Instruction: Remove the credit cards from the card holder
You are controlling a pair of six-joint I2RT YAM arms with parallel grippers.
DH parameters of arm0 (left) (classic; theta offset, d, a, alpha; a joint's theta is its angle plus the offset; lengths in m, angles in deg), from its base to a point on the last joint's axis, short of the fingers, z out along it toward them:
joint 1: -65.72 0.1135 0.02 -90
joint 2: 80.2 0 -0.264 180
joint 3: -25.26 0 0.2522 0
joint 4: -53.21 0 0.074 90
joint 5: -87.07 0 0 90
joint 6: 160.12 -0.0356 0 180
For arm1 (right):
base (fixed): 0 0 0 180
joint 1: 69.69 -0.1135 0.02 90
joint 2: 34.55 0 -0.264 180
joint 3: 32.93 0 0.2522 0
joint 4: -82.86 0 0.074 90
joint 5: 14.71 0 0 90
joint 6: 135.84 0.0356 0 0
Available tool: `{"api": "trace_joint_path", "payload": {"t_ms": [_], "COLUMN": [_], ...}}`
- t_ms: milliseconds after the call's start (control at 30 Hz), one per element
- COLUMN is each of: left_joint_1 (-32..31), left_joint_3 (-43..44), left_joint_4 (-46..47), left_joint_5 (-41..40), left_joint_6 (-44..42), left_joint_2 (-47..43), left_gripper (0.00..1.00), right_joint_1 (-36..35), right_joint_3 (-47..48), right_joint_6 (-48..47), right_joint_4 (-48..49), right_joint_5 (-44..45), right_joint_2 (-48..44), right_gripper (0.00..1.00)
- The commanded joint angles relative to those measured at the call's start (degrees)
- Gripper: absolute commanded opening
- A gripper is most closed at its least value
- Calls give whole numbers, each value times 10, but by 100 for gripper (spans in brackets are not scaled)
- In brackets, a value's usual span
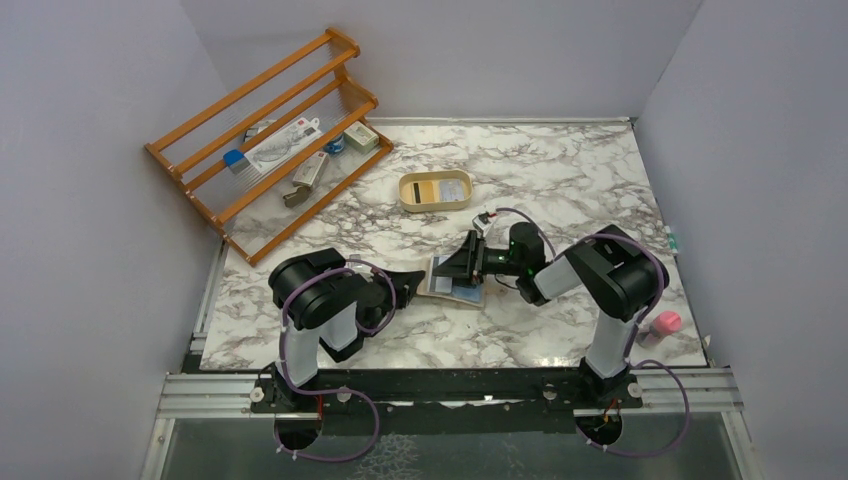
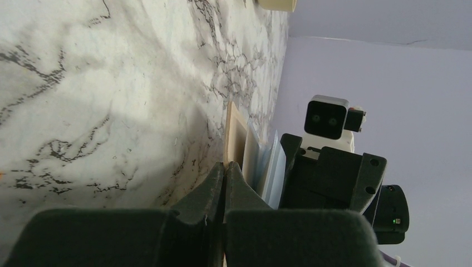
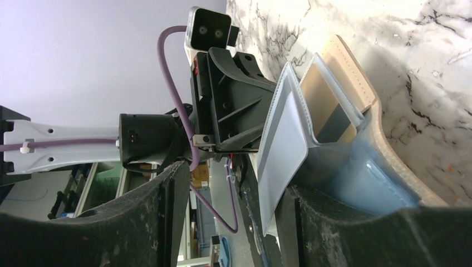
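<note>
The tan card holder (image 1: pixel 452 291) lies open on the marble table between both arms. My left gripper (image 1: pixel 419 279) is shut on its left edge; in the left wrist view the gripper (image 2: pixel 225 166) pinches the tan leather (image 2: pixel 236 136) at table level. My right gripper (image 1: pixel 468 262) hovers over the holder's inside, open. In the right wrist view a whitish card or sleeve (image 3: pixel 285 139) stands up from the holder (image 3: pixel 356 83), leaning on the inner side of one finger of the right gripper (image 3: pixel 234 181). A yellowish card with a black stripe (image 3: pixel 329 114) and a light blue card (image 3: pixel 364 181) sit in the pockets.
An oval cream tray (image 1: pixel 435 191) holding something light blue stands behind the holder. A wooden rack (image 1: pixel 268 130) with small items leans at the back left. A pink object (image 1: pixel 665 322) sits at the table's right edge.
</note>
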Motion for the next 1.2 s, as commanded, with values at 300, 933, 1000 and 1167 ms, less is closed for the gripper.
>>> {"api": "trace_joint_path", "payload": {"t_ms": [300, 933, 1000, 1167], "left_joint_1": [-4, -3, -4, -4], "left_joint_3": [-2, -2, -2, -1], "left_joint_4": [152, 152, 152, 153], "left_joint_5": [11, 15, 15, 17], "left_joint_6": [-4, -4, -4, -4], "left_joint_2": [-7, -4, -4, -3], "left_gripper": [0, 0, 0, 0], "right_joint_1": [25, 42, 44, 50], "right_joint_3": [-37, -62, -66, -75], "right_joint_6": [-22, -87, -87, -93], "right_joint_4": [30, -43, -36, -34], "right_joint_5": [-32, -28, -32, -40], "right_joint_2": [-37, 12, 18, 24], "right_gripper": [60, 35, 35, 27]}}
